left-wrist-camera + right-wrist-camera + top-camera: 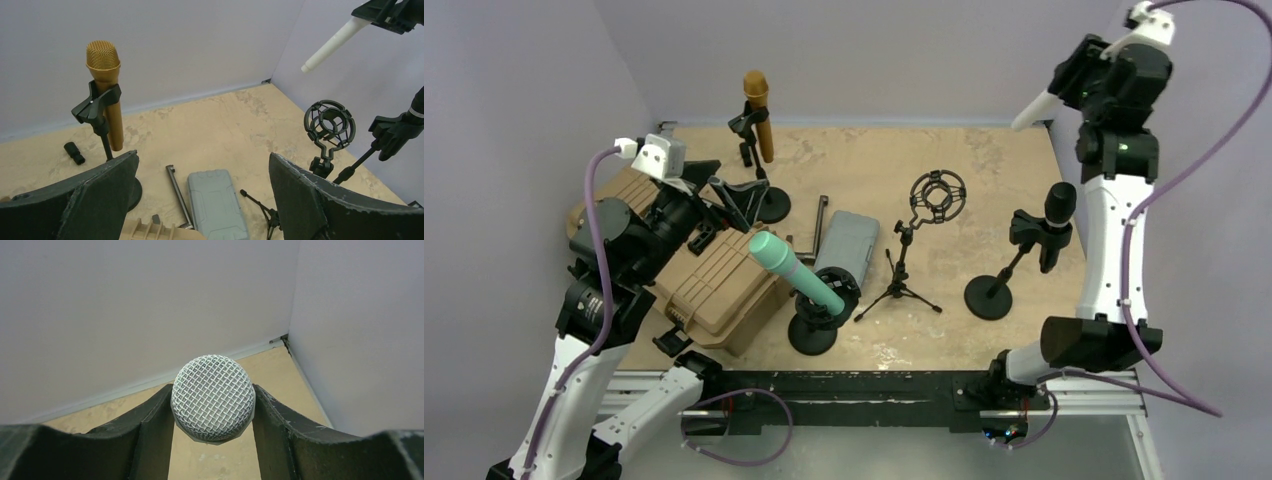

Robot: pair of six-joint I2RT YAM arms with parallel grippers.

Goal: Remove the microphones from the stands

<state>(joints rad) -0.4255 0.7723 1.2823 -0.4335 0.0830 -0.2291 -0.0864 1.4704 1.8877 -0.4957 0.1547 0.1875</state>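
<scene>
While aloft, white microphone (1036, 107); shock-mount stand (938, 197) below.

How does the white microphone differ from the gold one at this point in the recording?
Colour: the white microphone has a white body and a silvery mesh head, while the gold microphone is gold all over.
Hold: the white microphone is gripped at its head by the right hand, up in the air. The gold microphone sits clipped in its black stand.
Pose: the white microphone is tilted and the gold microphone is upright.
Both have rounded mesh heads.

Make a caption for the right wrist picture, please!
Right tool gripping a round silver-mesh microphone head between its dark fingers.
</scene>
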